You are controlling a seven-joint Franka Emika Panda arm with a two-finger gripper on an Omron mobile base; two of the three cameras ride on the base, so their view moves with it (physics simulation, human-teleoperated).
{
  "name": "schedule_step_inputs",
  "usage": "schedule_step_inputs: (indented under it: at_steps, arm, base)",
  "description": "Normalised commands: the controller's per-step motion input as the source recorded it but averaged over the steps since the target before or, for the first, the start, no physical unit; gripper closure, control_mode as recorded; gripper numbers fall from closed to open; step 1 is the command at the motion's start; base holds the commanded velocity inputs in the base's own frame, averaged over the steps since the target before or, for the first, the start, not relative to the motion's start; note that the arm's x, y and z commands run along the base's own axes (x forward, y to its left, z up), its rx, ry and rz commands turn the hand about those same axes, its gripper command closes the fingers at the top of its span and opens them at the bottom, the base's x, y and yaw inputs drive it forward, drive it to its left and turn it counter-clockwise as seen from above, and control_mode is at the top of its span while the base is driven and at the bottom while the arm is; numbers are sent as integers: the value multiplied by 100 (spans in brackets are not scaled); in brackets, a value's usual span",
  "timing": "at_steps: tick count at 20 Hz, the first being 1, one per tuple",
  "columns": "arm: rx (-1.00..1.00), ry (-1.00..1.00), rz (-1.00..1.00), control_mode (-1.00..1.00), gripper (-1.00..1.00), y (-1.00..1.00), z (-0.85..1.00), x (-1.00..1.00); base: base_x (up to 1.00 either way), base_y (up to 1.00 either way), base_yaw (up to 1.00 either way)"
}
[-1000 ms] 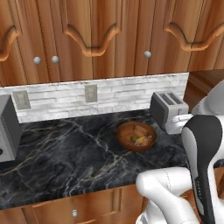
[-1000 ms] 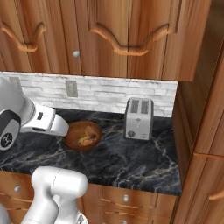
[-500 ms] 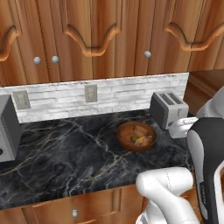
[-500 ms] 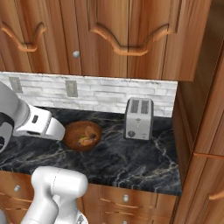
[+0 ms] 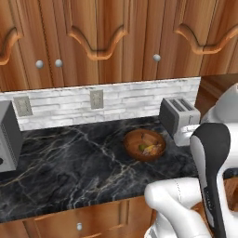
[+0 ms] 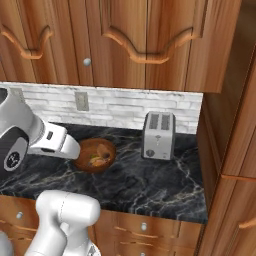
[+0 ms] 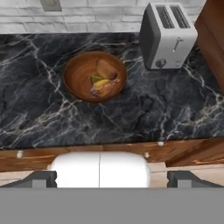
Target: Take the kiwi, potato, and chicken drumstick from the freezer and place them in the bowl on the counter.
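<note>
The white arm with dark joints is drawn back above the glossy black marble counter [image 5: 69, 162], its hand looking down. The two-finger gripper [image 7: 111, 178] stands wide, holding nothing. The shallow reddish-brown wooden bowl [image 7: 78, 74] sits on the counter beside the silver toaster [image 7: 168, 35]. Inside lie the yellow-green kiwi [image 7: 98, 80], a brown lump, perhaps the potato [image 7: 106, 68], and a pinkish-brown drumstick [image 7: 103, 89].
</note>
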Motion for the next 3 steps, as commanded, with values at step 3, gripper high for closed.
schedule_step_inputs:
  at_steps: [3]
  arm:
    - [0,0,0,-100,-100,3,-50,74]
  base:
    - [0,0,0]
